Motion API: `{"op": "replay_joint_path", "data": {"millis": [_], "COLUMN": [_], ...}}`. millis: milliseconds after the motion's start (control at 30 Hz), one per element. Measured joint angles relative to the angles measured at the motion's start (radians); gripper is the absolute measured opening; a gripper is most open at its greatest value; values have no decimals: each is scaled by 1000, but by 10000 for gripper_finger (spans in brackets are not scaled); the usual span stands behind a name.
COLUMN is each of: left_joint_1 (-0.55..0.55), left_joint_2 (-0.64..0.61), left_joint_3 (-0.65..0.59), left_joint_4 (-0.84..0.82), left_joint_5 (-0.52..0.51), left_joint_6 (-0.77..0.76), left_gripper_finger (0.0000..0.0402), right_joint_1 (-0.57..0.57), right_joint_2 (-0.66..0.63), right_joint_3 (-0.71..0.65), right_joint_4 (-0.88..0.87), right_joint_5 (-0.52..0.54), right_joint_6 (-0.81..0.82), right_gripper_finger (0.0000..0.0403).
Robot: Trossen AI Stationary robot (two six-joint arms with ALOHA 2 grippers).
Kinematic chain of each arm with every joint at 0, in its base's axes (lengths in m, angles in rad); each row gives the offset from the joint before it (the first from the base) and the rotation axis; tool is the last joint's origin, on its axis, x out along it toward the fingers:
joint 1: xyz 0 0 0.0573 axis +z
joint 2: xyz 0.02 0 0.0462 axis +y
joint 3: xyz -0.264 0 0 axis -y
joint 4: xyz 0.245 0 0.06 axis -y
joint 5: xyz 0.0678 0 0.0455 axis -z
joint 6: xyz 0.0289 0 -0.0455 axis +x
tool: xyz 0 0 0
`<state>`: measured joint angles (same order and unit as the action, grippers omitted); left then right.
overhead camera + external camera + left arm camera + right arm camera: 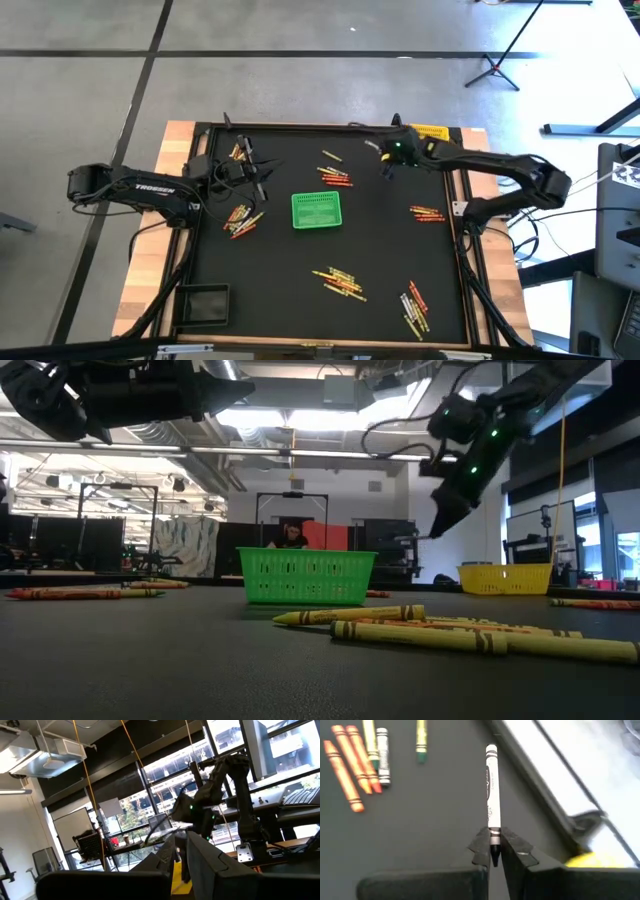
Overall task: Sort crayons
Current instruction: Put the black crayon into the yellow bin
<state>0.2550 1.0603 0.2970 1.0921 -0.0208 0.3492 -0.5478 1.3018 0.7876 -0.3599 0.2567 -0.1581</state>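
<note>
My right gripper (492,851) hangs raised near the table's far edge, fingers pinched together, while my left gripper (262,180) waits opposite.

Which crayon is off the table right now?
The white-wrapped crayon pinched by its end in the right tool, near the yellow basket; the other crayons all lie on the mat.
</note>
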Motion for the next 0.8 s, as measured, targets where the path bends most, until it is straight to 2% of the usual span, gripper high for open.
{"op": "replay_joint_path", "data": {"millis": [233,467,800], "left_joint_1": [0,0,0], "left_joint_2": [0,0,0], "left_joint_3": [0,0,0], "left_joint_4": [-2,-1,-2], "left_joint_5": [0,0,0], "left_joint_6": [-5,-5,-5], "left_gripper_finger": [35,35,35], "right_joint_1": [-131,-292,-387], "right_joint_2": [-101,-107,-105], "right_joint_3": [-69,-138,-196], "right_joint_4": [-7,23,101], "right_joint_5": [0,-2,-2], "right_joint_6": [28,85,106], "right_gripper_finger": [28,28,28]}}
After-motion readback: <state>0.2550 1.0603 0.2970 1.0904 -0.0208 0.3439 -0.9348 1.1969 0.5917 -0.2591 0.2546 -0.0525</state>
